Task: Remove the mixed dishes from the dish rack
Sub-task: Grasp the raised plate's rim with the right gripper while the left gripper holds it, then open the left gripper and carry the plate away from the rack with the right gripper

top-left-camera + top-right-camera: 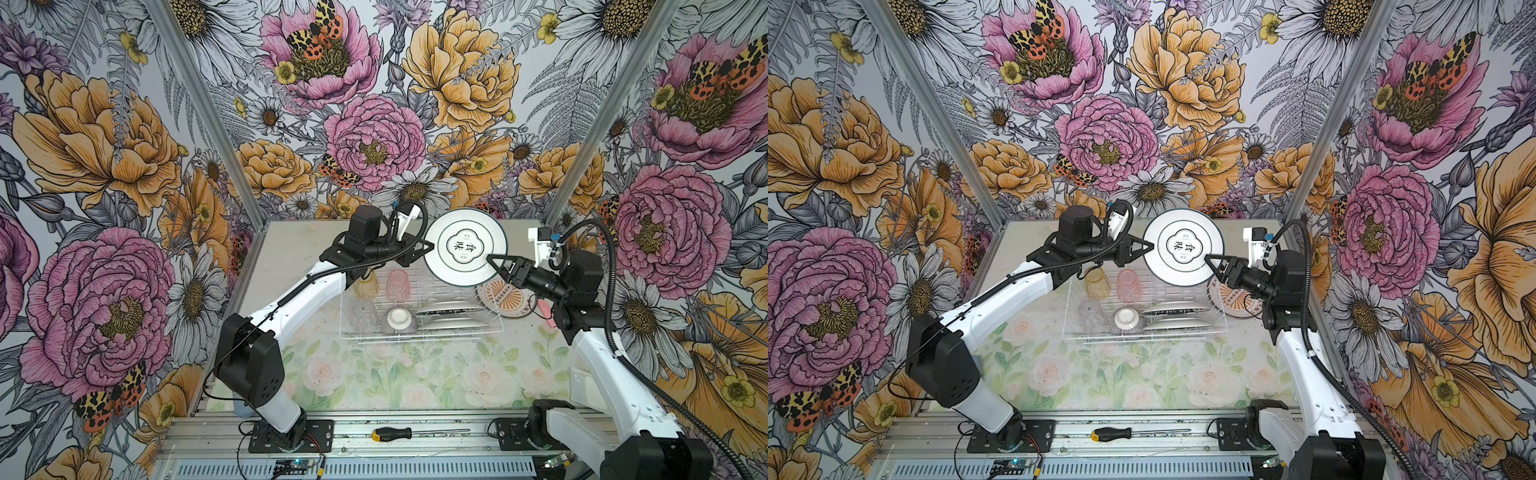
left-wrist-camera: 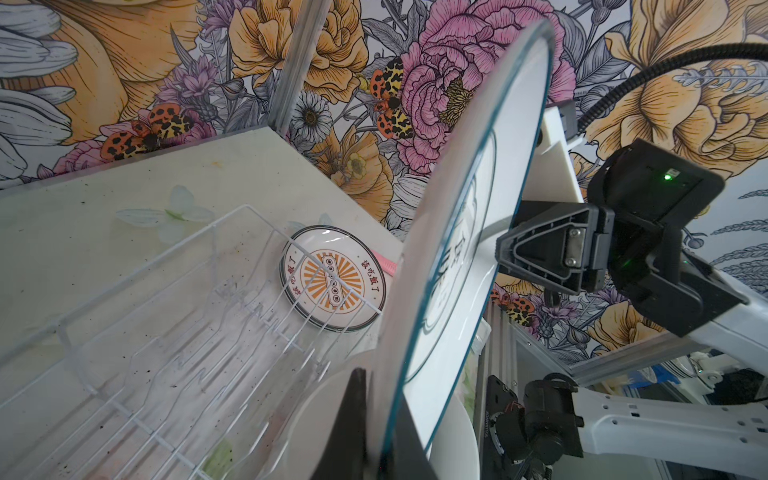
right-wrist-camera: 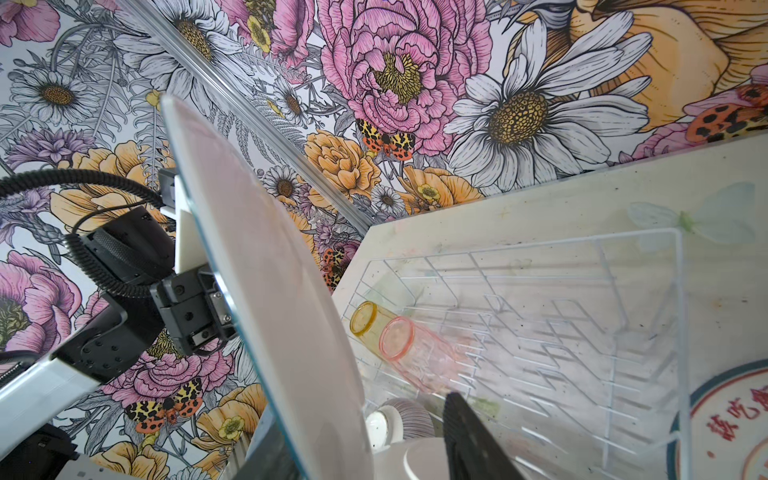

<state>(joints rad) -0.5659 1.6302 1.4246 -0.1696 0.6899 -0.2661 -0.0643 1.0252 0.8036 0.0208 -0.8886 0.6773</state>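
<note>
Dish rack (image 1: 453, 291) sits at the far middle of the rose-printed counter (image 1: 395, 374), and there's plenty in it! Over its far left corner stretches the left arm (image 1: 307, 291); the right arm (image 1: 594, 353) leans in from the right. Between them, above the rack's far right end, a white teal-rimmed plate (image 1: 466, 247) (image 1: 1183, 247) stands on edge, emblem facing up at both top views. The left jaws are clamped tight on its left rim. The right jaws straddle the right rim, parted, with one finger (image 3: 469, 440) clear of the plate's plain side. Flat on the counter, just beside the rack's right wall, lies an orange-centred plate (image 1: 505, 299). Inside the rack: plates (image 1: 449, 309) standing in the slots, an upturned ribbed bowl (image 1: 401, 320), then the amber tumbler (image 1: 1097, 282), pink tumbler (image 1: 397, 284) and clear tumbler (image 1: 365, 311) at the left end.
</note>
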